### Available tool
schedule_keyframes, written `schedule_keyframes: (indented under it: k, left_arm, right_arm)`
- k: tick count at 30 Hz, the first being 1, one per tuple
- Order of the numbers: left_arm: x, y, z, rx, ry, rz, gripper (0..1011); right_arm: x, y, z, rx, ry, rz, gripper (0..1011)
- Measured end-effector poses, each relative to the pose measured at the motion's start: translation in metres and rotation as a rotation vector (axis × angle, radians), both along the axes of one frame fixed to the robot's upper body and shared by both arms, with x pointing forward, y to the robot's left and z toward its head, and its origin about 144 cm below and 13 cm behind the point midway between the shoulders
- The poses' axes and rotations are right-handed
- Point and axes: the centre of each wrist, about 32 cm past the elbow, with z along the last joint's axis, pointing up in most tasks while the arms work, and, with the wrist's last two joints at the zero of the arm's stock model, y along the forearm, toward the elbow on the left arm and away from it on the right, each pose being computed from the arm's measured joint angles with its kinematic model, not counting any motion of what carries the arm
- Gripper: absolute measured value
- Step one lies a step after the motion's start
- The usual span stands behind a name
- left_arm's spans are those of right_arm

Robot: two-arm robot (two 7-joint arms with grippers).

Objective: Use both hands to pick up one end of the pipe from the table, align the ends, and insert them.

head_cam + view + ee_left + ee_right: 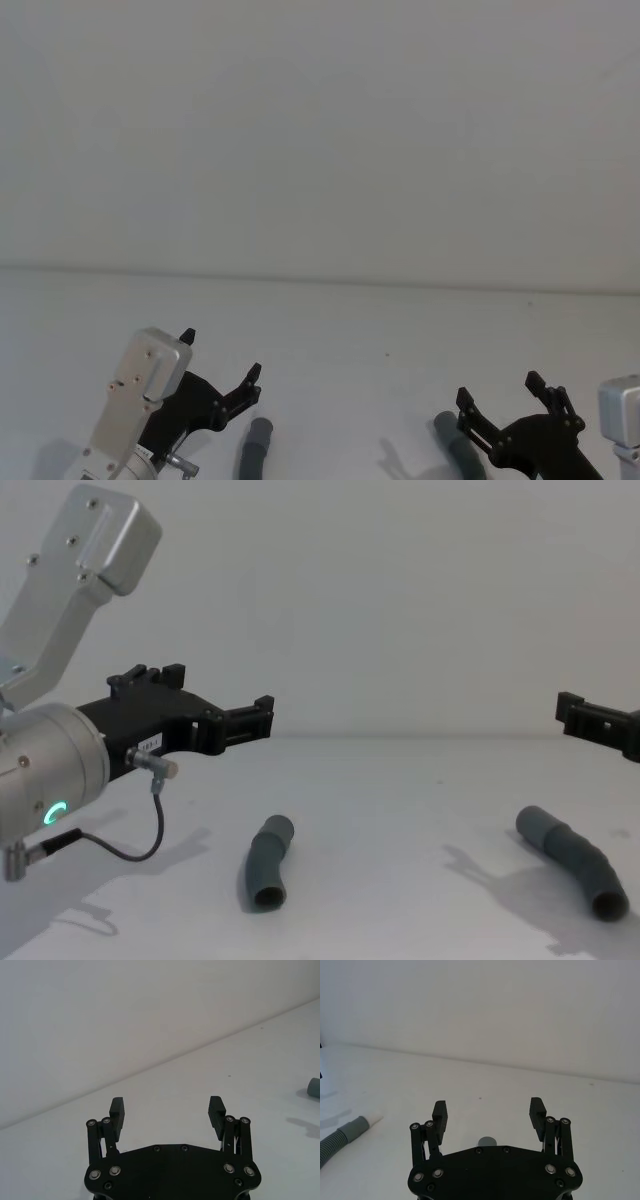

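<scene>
- On the table (400, 780), left hose piece (270, 863) runs near-to-far; right hose piece (572, 860) lies diagonally.
- Left gripper (166, 1110) and right gripper (488, 1110) hover, jaws spread.

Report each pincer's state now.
Left pincer: open, holding nothing.
Right pincer: open, holding nothing.

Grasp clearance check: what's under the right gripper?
A hose piece lies on the table below the open right gripper. Its wrist view shows one grey cuff; the gripper covers the rest.
</scene>
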Motion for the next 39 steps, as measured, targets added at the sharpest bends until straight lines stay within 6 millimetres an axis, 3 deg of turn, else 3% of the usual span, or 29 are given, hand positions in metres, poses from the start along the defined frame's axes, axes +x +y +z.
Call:
schedule_keyframes:
  k: [39]
  left_arm:
    - [0.0000, 0.0000, 0.0000, 0.000, 0.000, 0.000, 1001]
  right_arm:
    - [0.0000, 0.0000, 0.0000, 0.000, 0.000, 0.000, 1000]
